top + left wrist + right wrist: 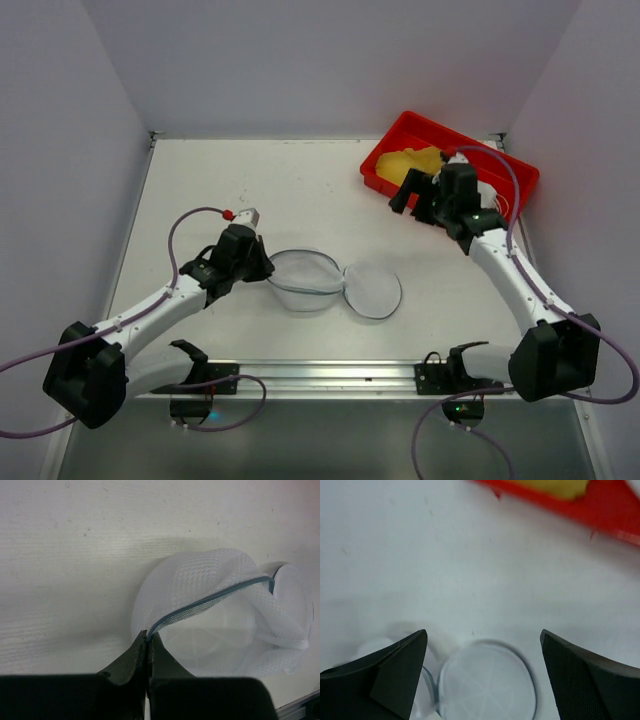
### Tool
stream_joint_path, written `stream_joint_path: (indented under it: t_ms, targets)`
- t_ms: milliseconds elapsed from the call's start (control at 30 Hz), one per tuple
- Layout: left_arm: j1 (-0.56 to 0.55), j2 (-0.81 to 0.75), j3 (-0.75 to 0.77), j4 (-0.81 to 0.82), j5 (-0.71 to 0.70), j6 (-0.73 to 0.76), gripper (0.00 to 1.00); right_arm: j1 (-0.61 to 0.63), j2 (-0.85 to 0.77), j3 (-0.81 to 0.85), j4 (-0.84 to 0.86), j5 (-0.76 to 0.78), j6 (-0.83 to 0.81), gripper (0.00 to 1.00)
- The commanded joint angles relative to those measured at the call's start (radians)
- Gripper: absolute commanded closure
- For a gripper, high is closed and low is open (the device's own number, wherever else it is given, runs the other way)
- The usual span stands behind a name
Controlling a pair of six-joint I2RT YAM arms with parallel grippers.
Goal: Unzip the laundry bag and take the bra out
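The laundry bag (pixel 335 283) lies unzipped on the desk (pixel 230 170), just below the middle of the top view. Its two mesh halves are splayed side by side like open bowls, and I see nothing inside either one. My left gripper (pixel 148 647) is pinched together on the rim of the left half, right where the grey zipper tape runs into the fingertips.

My right gripper (pixel 412 205) hangs at the upper right of the top view, over the near edge of the red tray (pixel 372 176), well apart from the bag. Its fingers are spread wide with nothing between them. A white garment (pixel 418 162), which I take for the bra, lies in the tray just beyond it.

To my eye both steps look done and the removal is at its close. What remains is to lift the right arm clear of the tray without snagging the fabric, then let the left gripper go of the rim.
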Motion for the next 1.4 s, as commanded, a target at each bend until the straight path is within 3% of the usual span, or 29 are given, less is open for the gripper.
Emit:
stream_joint_path:
  t_ms: [0, 267, 433, 600, 633, 733, 767, 867, 933, 1133, 1367]
  targets:
    - [0.009, -0.015, 0.003, 0.038, -0.064, -0.027, 1.00, 0.067, -0.030, -0.191, -0.096, -0.004, 0.096, 0.05]
    - [0.010, -0.043, -0.021, 0.026, -0.112, -0.034, 1.00, 0.184, -0.069, -0.478, -0.041, -0.038, 0.237, 0.11]
    - [0.010, -0.053, -0.023, 0.014, -0.130, -0.028, 1.00, 0.232, -0.020, -0.515, 0.007, -0.032, 0.291, 0.14]
    - [0.009, -0.049, -0.020, -0.002, -0.145, -0.022, 1.00, 0.239, 0.065, -0.515, 0.050, -0.070, 0.299, 0.23]
    - [0.010, -0.050, -0.021, -0.002, -0.144, -0.022, 1.00, 0.239, 0.088, -0.518, 0.074, -0.081, 0.305, 0.28]
    - [0.009, -0.061, -0.024, -0.003, -0.144, -0.022, 1.00, 0.239, 0.106, -0.542, 0.114, -0.098, 0.319, 0.56]
    - [0.009, -0.063, -0.024, -0.006, -0.144, -0.019, 1.00, 0.239, 0.111, -0.542, 0.110, -0.093, 0.319, 0.70]
    - [0.010, -0.059, -0.021, -0.008, -0.141, -0.001, 1.00, 0.239, 0.058, -0.521, 0.056, -0.032, 0.310, 0.93]
    - [0.009, -0.050, -0.017, -0.002, -0.129, 0.019, 1.00, 0.239, 0.008, -0.490, -0.032, 0.047, 0.275, 1.00]
    - [0.004, 0.026, 0.000, 0.066, -0.047, 0.045, 1.00, 0.267, -0.134, -0.265, -0.261, 0.184, 0.155, 1.00]
    - [-0.060, 0.173, 0.020, 0.195, -0.020, 0.012, 1.00, 0.400, -0.129, -0.046, -0.289, 0.080, 0.096, 1.00]
